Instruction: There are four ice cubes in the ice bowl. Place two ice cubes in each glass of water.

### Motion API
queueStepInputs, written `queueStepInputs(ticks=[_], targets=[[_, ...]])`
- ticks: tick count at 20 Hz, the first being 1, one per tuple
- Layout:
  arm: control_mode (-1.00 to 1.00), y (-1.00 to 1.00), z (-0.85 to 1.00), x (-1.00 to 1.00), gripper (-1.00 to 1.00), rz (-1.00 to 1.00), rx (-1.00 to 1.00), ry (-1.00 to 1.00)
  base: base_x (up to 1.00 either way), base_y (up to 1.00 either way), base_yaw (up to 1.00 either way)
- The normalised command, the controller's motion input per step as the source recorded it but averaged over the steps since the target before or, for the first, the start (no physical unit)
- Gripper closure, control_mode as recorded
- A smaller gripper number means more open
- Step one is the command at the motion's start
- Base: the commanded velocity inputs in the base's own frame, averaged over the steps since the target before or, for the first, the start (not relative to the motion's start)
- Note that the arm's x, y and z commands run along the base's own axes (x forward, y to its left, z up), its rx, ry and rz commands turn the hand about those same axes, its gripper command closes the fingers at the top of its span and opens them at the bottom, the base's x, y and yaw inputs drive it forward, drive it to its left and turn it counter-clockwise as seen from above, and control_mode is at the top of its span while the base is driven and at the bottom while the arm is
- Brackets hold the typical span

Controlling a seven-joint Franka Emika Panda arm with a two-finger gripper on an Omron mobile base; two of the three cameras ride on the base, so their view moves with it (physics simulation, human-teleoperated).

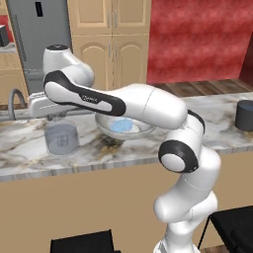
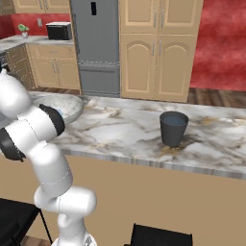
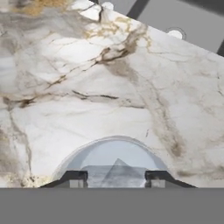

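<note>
The wide, shallow, grey speckled ice bowl (image 1: 146, 130) serves as the reference. It sits on the veined marble table (image 1: 222, 136) with its rim level.

- Pale blue translucent ice cubes (image 1: 121, 126) lie in the middle of the bowl. The white arm (image 1: 143, 106) passes over them.
- The translucent grey-blue cylindrical tumbler (image 1: 62, 139) stands upright just left of the bowl, mouth up, on the side nearer the table's front edge.
- The dark charcoal cylindrical tumbler (image 2: 173, 128) stands upright well to the right of the bowl, mouth up. Bare marble lies between the two.
- In the hand view, the fingers (image 3: 76, 177) point down at the translucent tumbler's round rim. A pale translucent cube (image 3: 117, 172) fills the gap between them, one corner turned away from the hand. They appear closed on this cube.
- A grey sink basin (image 3: 175, 17) lies beyond the translucent tumbler, on the side away from the bowl. Open marble surrounds the tumbler on the other sides.
</note>
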Motion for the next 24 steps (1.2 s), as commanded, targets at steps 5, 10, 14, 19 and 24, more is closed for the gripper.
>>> queueStepInputs(ticks=[5, 10, 14, 19, 24], targets=[[-1.00, 0.00, -0.05, -0.06, 1.00, 0.00, 0.00, -0.06, 0.00, 0.00, 0.00], [-1.00, -0.04, -0.28, 0.08, 1.00, 0.00, 0.00, 0.00, 0.00, 0.00, 0.00], [-1.00, -0.01, -0.14, 0.02, 1.00, 0.00, 0.00, 0.00, 0.00, 0.00, 0.00], [-1.00, 0.00, 0.00, 0.00, 1.00, -0.01, 0.00, -0.01, 0.00, 0.00, 0.00], [-1.00, 0.00, 0.00, 0.00, -1.00, -0.01, 0.00, 0.00, 0.00, 0.00, 0.00]])
